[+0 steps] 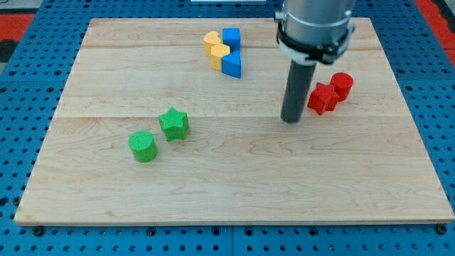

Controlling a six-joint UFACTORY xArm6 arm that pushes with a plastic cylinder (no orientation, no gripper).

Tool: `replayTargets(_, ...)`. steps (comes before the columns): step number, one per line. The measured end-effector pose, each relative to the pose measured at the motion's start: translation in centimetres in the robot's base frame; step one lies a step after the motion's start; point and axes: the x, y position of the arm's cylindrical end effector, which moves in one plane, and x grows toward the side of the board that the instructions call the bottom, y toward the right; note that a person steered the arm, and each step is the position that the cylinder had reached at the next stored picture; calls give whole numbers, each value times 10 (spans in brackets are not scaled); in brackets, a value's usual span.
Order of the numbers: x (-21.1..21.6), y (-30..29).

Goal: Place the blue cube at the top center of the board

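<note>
The blue cube (231,38) sits near the view's top, just left of centre, on the wooden board (234,185). It touches a yellow block (211,42) on its left. Below them lie a second yellow block (219,55) and a blue wedge-like block (232,65), packed together. My dark rod comes down from the view's top right, and my tip (291,119) rests on the board, well to the right of and below the blue cube. My tip touches no block.
A red star block (323,98) and a red cylinder (342,86) lie just right of my tip. A green star (173,123) and a green cylinder (143,146) lie at the lower left. Blue pegboard surrounds the board.
</note>
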Motion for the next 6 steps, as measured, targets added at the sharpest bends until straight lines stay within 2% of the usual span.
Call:
replayTargets(2, -61, -3)
replayTargets(3, -79, -61)
replayTargets(4, -95, -81)
replayTargets(6, -145, -83)
